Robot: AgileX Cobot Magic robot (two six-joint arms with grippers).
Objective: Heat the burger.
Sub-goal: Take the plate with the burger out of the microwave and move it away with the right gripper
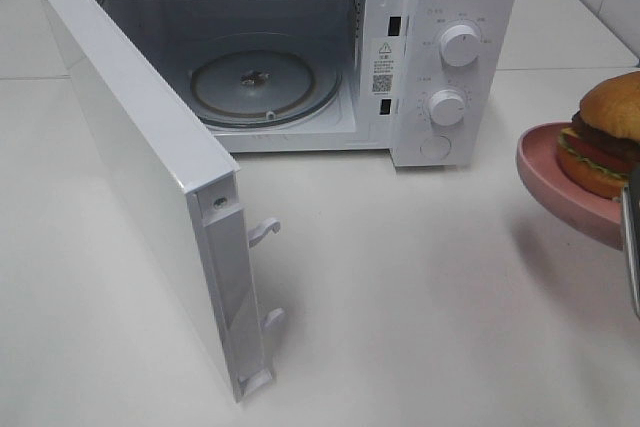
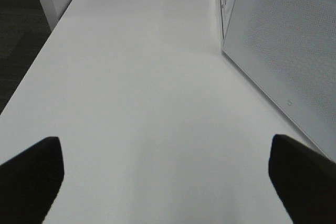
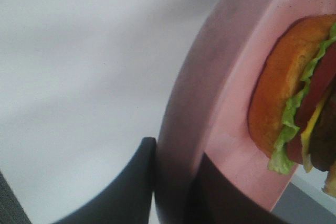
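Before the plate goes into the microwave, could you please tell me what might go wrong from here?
1. The right gripper pinches only the pink plate's rim, so the plate could tilt or slip.
2. The burger sits loose on the raised plate and might slide off.
3. The plate may clip the microwave control panel on entering the opening beside it.

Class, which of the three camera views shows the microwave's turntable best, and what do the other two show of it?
The exterior high view. It looks through the open door into the microwave, showing the whole glass turntable. The left wrist view shows only the table and the door's outer face; the right wrist view shows only the plate and burger.
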